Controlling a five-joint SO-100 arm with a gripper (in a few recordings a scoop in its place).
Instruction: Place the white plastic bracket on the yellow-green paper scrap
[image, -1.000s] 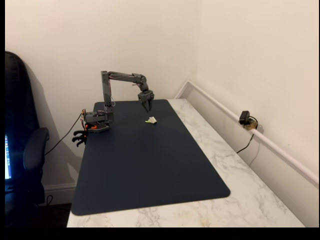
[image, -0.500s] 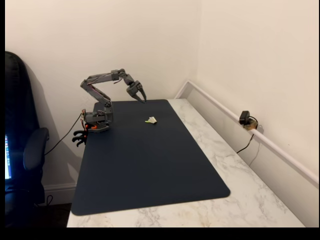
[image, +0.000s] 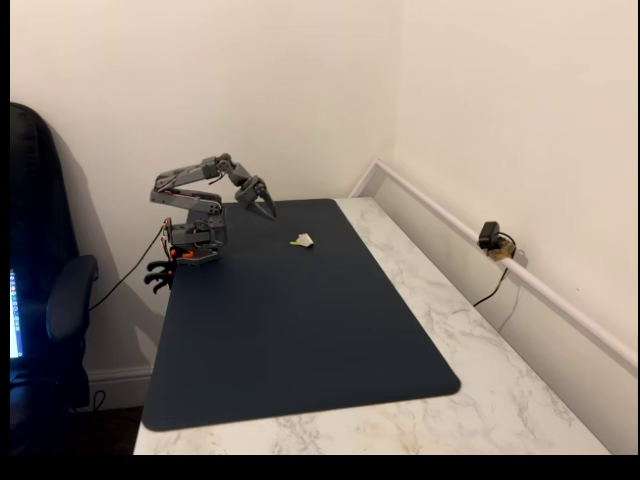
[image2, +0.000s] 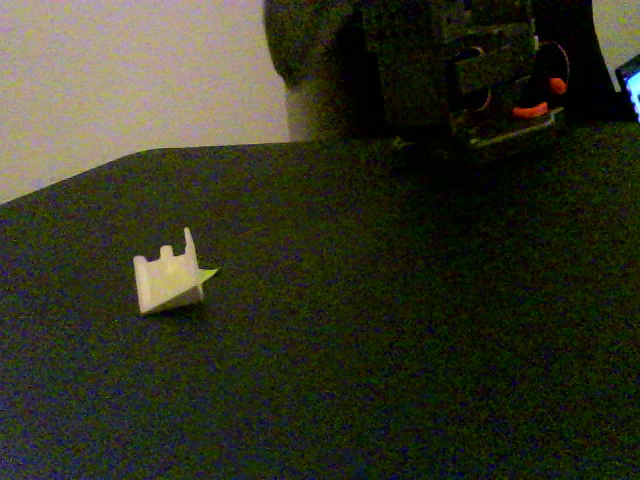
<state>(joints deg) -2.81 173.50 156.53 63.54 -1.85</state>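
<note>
The white plastic bracket (image2: 168, 281) sits on the dark mat (image: 300, 330) that covers the marble surface (image: 470, 330), and in the low fixed view a corner of the yellow-green paper scrap (image2: 206, 274) pokes out from under its right edge, touching it. From that, the placing looks essentially done: the bracket rests on the scrap, or at least overlaps most of it, though how squarely it covers the paper cannot be told. In the wide fixed view the pair shows as one small pale speck (image: 302, 240) near the far end of the mat, with a greenish tinge on its left side. The arm is folded close over its base, and the gripper (image: 268, 209) hangs above the mat's far edge, well apart from the bracket, with nothing in it; whether its fingers are parted or closed is too small to tell. What seems left is no more than the arm settling at rest. In the low view, the bracket stands with a notched wall upright, its small tabs pointing up, while a sloping face drops toward the camera. Its long axis runs roughly left to right in that view, rising slightly to the right.
</note>
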